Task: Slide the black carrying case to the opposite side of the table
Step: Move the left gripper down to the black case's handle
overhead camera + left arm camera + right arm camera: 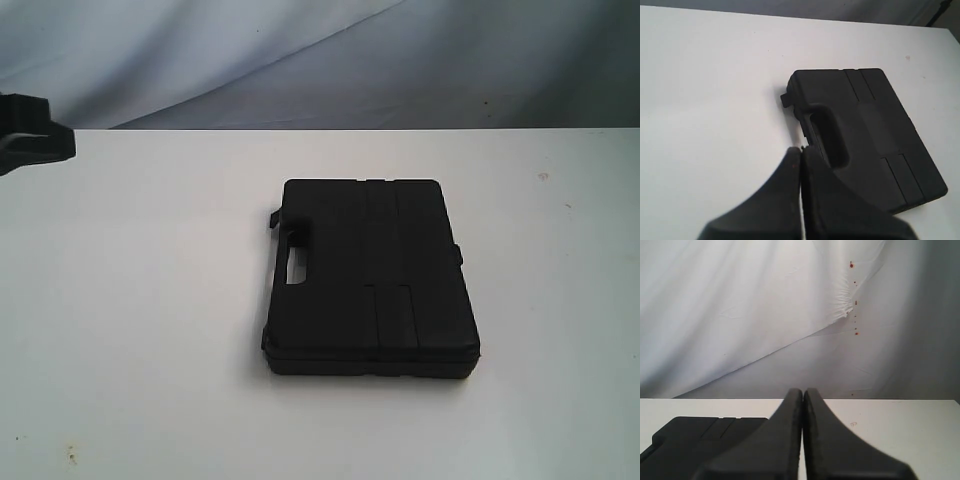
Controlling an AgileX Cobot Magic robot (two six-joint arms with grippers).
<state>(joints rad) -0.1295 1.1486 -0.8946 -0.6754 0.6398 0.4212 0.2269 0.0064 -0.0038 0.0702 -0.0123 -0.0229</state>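
Note:
The matte black case (pixel 370 280) lies flat near the middle of the white table (pixel 140 330), its cut-out handle (pixel 296 264) facing left. In the left wrist view the case (pixel 870 130) lies beyond my left gripper (pixel 800 150), which is shut and empty, its tips raised well above the table and clear of the case. In the exterior view only a black part of the left arm (pixel 30 135) shows at the far left edge. My right gripper (pixel 803 391) is shut and empty, raised, with the case (pixel 695 440) low to one side. The right arm is out of the exterior view.
A white draped sheet (pixel 200 50) hangs behind the table's far edge. A few small specks (pixel 543 177) mark the tabletop. Bare white surface lies to the left, right and front of the case.

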